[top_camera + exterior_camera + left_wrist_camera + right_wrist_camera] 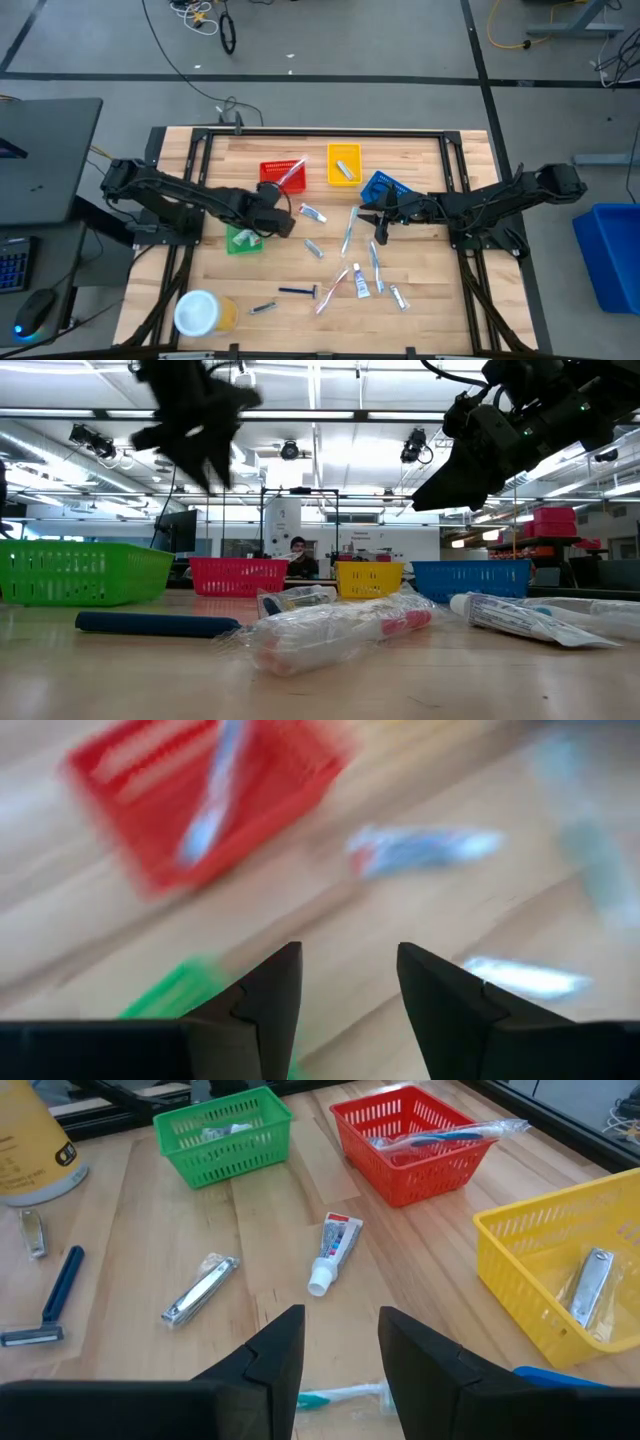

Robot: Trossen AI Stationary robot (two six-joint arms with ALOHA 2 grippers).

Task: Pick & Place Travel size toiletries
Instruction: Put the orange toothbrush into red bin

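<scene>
Nearest the front edge of the desk [420, 320], a white-lidded jar [198, 312] is standing at the left corner, with a small nail clipper [263, 308] lying just beside it and a dark-handled razor [297, 292] lying crosswise, its long axis running left to right and its head toward the right. A wrapped toothbrush [331, 285] is lying on a slant next to the razor (its wrapper is touching the razor's head), and a small tube, another toothbrush and another small item are clustered to its right, all pointing roughly front to back.

Toward the middle, a second clipper [314, 247] is lying on a diagonal, a pale toothbrush [349, 231] is lying nearly front to back, and a white toothpaste tube [331, 1252] is resting with its cap toward the right side of the desk.

The left gripper [276, 216] is hovering above the desk between the green basket [243, 240] and the red basket [283, 175], its fingers [262, 1005] parted and holding nothing. The right gripper [380, 226] is hanging just beside the blue basket [386, 186], near the pale toothbrush, its fingers [277, 1352] also apart and empty.

Farthest back, the red basket is holding a wrapped toothbrush lying diagonally across it, and the yellow basket [343, 165] is holding a wrapped clipper [588, 1284].
</scene>
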